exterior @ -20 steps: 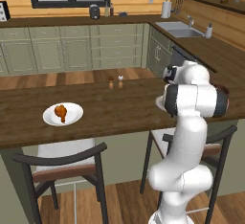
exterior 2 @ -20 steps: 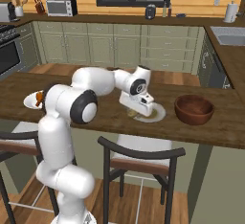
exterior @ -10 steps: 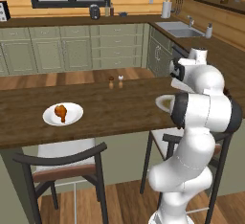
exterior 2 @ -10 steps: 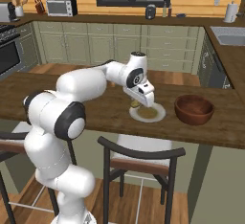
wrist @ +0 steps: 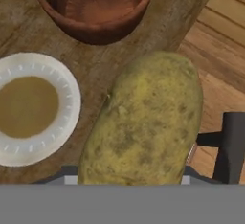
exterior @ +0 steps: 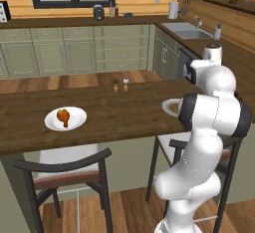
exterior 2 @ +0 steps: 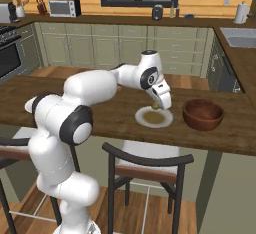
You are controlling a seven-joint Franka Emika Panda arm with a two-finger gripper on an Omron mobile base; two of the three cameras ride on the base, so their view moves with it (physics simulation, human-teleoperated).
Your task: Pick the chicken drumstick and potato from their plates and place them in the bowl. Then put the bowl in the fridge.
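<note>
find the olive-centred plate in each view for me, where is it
Left base view: olive-centred plate is at centre right, mostly hidden behind the arm.
Right base view: just right of centre, under the pincer.
Hand view: at the left edge.
Shared landmark: the wooden bowl beside it, at the hand view's top.

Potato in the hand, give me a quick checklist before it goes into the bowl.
1. Yellowish-green potato gripped in the hand: ok.
2. Potato lifted clear of the pale-rimmed plate with the brownish-olive centre: ok.
3. Dark reddish-brown wooden bowl upright and empty: ok.
4. Hand above the bowl: not ok, it hangs over the plate's edge beside the bowl.
5. Orange-brown chicken drumstick in the bowl: not ok, it lies on the plain white plate.
</note>
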